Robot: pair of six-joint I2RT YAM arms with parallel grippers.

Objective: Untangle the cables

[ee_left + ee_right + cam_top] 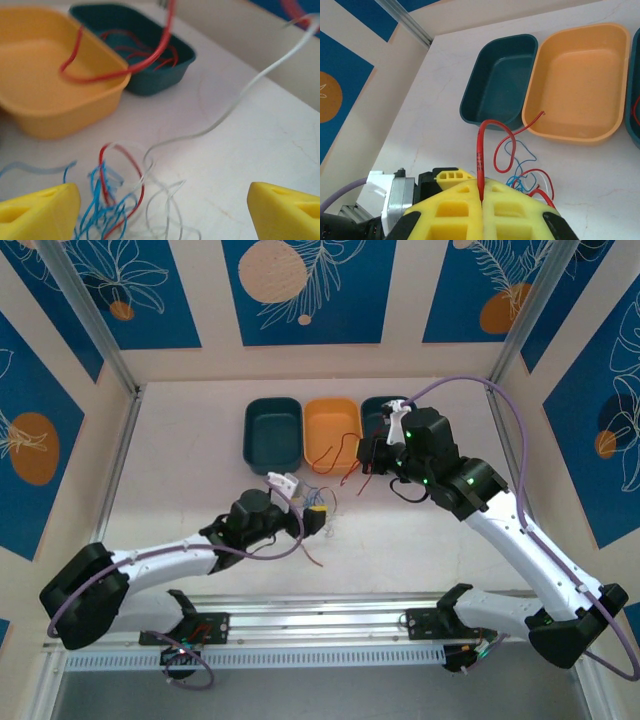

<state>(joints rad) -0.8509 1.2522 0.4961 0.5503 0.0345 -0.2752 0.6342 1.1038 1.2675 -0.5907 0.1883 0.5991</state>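
A tangle of thin blue, red and white cables (112,200) lies on the white table, between and just ahead of my left gripper's (160,212) wide-open yellow fingers (40,210). One white cable (235,107) trails off to the upper right. My right gripper (481,194) is shut on a longer red cable (480,150), which curls up and arcs over the orange bin (580,85). The same red cable (120,75) hangs in a loop in the left wrist view. From above, the left gripper (318,518) sits at the tangle (322,502) and the right gripper (372,455) is raised near the bins.
Three bins stand in a row at the back: an empty teal one (273,430), the orange one (332,420), and a teal one (150,55) holding red cables. A loose red wire (312,555) lies toward the near edge. Walls enclose the table.
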